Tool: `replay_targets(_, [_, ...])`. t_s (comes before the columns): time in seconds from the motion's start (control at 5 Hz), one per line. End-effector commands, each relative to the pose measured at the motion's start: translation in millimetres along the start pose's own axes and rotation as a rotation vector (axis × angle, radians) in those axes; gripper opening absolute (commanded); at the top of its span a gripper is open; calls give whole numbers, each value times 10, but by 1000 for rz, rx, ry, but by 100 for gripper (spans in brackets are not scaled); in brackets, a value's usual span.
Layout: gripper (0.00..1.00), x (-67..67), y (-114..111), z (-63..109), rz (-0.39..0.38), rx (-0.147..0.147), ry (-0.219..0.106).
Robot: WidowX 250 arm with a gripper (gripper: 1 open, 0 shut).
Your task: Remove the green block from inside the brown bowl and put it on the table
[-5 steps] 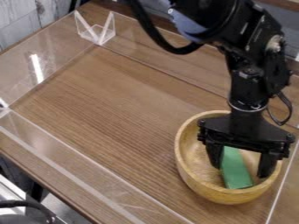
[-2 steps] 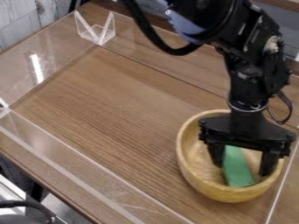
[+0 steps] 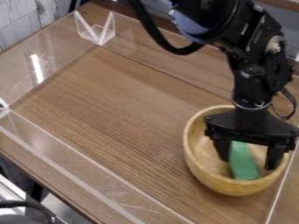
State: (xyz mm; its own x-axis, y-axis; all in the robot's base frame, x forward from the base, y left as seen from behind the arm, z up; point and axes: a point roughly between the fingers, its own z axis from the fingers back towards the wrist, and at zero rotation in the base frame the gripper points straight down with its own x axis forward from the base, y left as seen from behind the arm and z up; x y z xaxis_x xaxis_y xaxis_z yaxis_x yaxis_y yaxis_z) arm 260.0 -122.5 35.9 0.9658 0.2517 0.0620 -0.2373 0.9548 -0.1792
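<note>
You have only 1 view here, the camera looking down at the table [image 3: 117, 105] from one side.

Count with me: you can see 1 brown bowl [image 3: 201, 166], 1 green block [image 3: 244, 162], 1 black arm and 1 gripper [image 3: 246, 154].

Around them, low clear walls [image 3: 70, 179] run along the table's edges. A small clear V-shaped stand [image 3: 94, 29] sits far off at about 11 o'clock from the bowl, up near the back wall. A black cable [image 3: 158, 37] loops down from the arm at the top. The wide wood top between the stand and the bowl is bare.

The arm comes in from 12 o'clock and points almost straight down into the bowl. It covers the bowl's back rim, so you cannot see that part.

The bowl sits near the table's front right corner, at about 4 o'clock from the middle of the table. Inside it is the green block, and nothing else that you can see. The block lies in the right half of the bowl, its long side running from about 11 o'clock to 5 o'clock.

The gripper's 2 fingers [image 3: 218, 147] are spread wide, 1 on each side of the block. You cannot tell if they touch it, and they are not pinching it.
</note>
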Motion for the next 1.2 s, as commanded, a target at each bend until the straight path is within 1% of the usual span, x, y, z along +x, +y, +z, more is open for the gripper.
replay_targets(0.0, [100,-22,134,-184,17,31,31])
replay_targets(0.2, [0,-30,151,-225,25,33,31])
replay_targets(0.4, [0,-49,167,-214,33,35,37])
replay_targets(1.0, [0,-148,219,-21,48,57,70])
